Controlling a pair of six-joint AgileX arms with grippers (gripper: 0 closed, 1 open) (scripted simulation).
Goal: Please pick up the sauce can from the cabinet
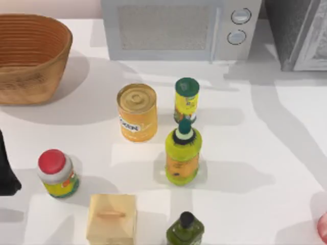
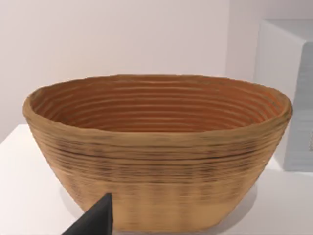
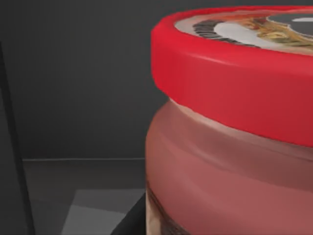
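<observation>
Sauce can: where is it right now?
The sauce can looms close in the right wrist view, upright against the cabinet and its dark interior walls.

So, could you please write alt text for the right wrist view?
A sauce jar with a red lid and dark red-brown contents looms very close to the camera. Behind it are the dark grey inner walls of a cabinet.

A white table (image 1: 265,153) is seen from above, crossed by soft grey shadows cast toward the right and lower edges (the light seems to come from the upper left). A plain pale wall (image 2: 122,39) is seen behind it in the left wrist view, with no window visible in it.
</observation>
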